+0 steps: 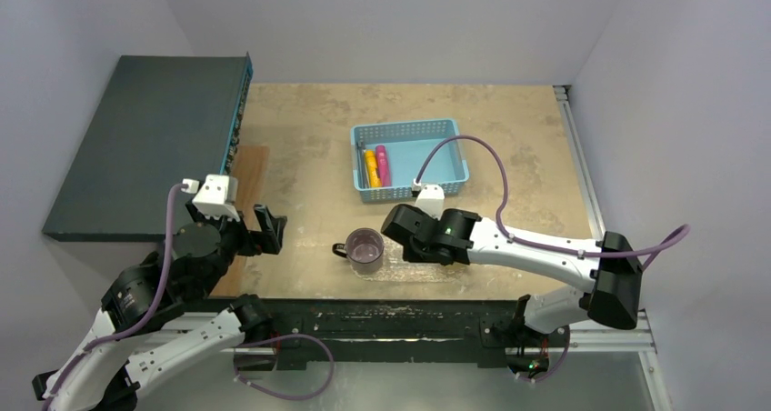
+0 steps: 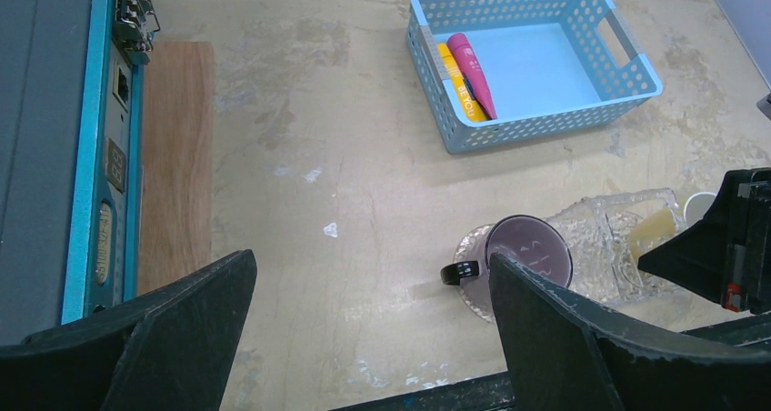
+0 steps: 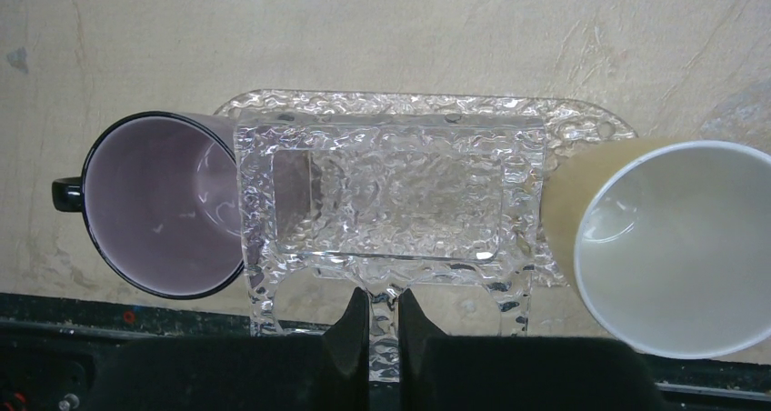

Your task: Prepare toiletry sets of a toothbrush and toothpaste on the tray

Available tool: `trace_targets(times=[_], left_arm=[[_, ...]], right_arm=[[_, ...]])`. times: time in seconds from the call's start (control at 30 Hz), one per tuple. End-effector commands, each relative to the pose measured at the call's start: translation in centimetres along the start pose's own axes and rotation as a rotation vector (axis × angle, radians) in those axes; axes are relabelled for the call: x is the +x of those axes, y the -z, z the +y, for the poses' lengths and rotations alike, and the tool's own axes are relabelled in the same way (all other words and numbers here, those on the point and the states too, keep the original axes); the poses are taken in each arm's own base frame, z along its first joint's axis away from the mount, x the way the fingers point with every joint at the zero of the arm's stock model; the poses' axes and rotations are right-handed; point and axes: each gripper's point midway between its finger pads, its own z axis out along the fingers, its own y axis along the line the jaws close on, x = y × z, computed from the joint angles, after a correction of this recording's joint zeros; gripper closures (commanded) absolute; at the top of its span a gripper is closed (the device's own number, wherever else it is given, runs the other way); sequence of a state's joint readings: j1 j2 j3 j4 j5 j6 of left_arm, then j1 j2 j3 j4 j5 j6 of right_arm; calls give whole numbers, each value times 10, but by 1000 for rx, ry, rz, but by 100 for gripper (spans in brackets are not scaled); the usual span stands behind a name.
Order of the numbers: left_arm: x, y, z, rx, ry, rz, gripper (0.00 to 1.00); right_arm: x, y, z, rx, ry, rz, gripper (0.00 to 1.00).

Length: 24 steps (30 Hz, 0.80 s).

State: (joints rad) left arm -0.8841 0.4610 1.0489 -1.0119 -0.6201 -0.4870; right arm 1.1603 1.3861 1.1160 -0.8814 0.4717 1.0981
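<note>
The clear crinkled tray [image 3: 400, 184] lies near the table's front edge, and my right gripper [image 3: 383, 295] is shut on a clear holder above it. From above, that gripper [image 1: 415, 247] covers much of the tray [image 1: 405, 267]. A pink tube [image 2: 473, 65] and a yellow tube [image 2: 457, 79] lie side by side in the blue basket [image 2: 545, 125]. A thin pale strip [image 2: 425, 47] runs along the basket's left wall; I cannot tell whether it is a toothbrush. My left gripper [image 2: 373, 261] hangs open over bare table, left of the tray.
A purple mug [image 3: 164, 206] stands at the tray's left end and a yellow mug [image 3: 673, 247] at its right end. A dark box [image 1: 145, 138] and a wooden board [image 1: 247, 184] sit at the left. The basket [image 1: 455, 170] is behind the tray.
</note>
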Motion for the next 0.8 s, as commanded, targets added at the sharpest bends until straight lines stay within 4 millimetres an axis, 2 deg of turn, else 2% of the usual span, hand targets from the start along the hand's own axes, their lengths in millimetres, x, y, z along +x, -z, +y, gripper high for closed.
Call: trace_targets(times=[0.0,0.47,0.77], left_arm=[[12,-5,5,-40,-31,43,1],[14,-7,4,-40,-35,52,1],[15,-7,3,-36,-35,58,1]], right_arm=[[2,-6,11,-35,-47,-7,100],[14,-24,3,4,-45,-1,100],[18,-28,-4,25,-45,-4,100]])
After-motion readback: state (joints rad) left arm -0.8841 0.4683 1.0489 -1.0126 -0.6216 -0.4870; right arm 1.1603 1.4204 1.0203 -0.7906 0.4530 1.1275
